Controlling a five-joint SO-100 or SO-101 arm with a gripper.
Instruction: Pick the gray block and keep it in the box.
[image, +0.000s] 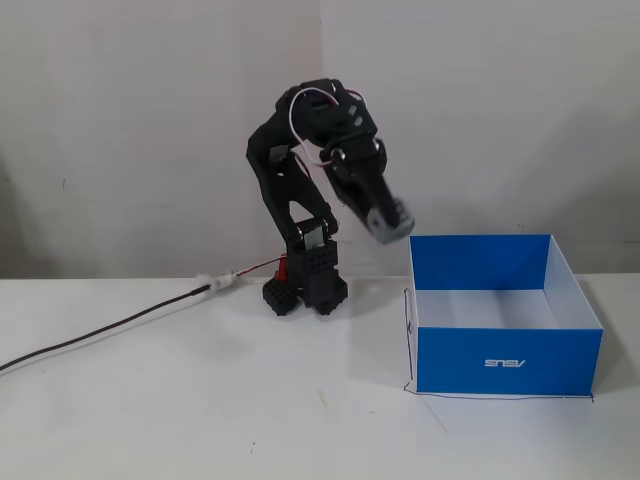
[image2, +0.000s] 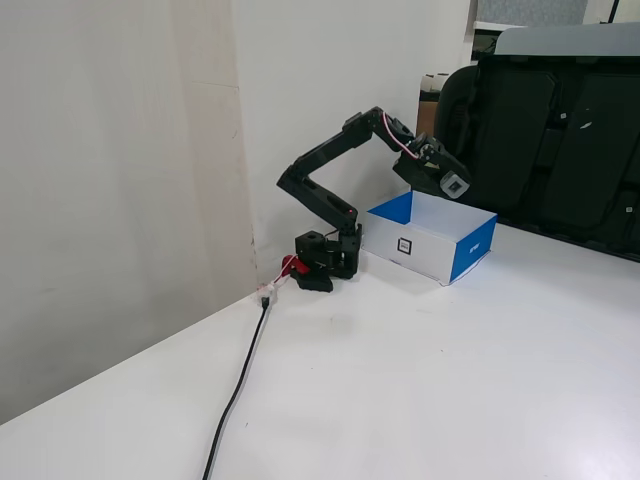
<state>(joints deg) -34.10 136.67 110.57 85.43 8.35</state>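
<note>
The white table (image: 200, 420) is carrying everything in both fixed views, with pale walls standing behind it. On it, the box (image: 505, 360) is sitting open-topped, bright blue outside and white inside, with a small white logo on its front wall in a fixed view; in a fixed view (image2: 470, 250) it is showing a white side wall with a small dark square mark and a blue end wall. A thin dark line is running on the table along the box's foot in a fixed view.

The black arm (image: 300, 190) is standing on its base (image: 305, 285) just beside the box, to the left of it in a fixed view, and is folding up and over toward the box. A dark cable (image2: 235, 390) is trailing from the base across the table, joined there by a white connector next to a small red part.

The gripper (image: 392, 226) is hanging in the air near the box's upper left corner in a fixed view, and above the box's opening in a fixed view (image2: 453, 185). It is pinching the gray block (image: 390, 222), which is showing as a small gray cube at the fingertips, clear of the box and the table.
</note>
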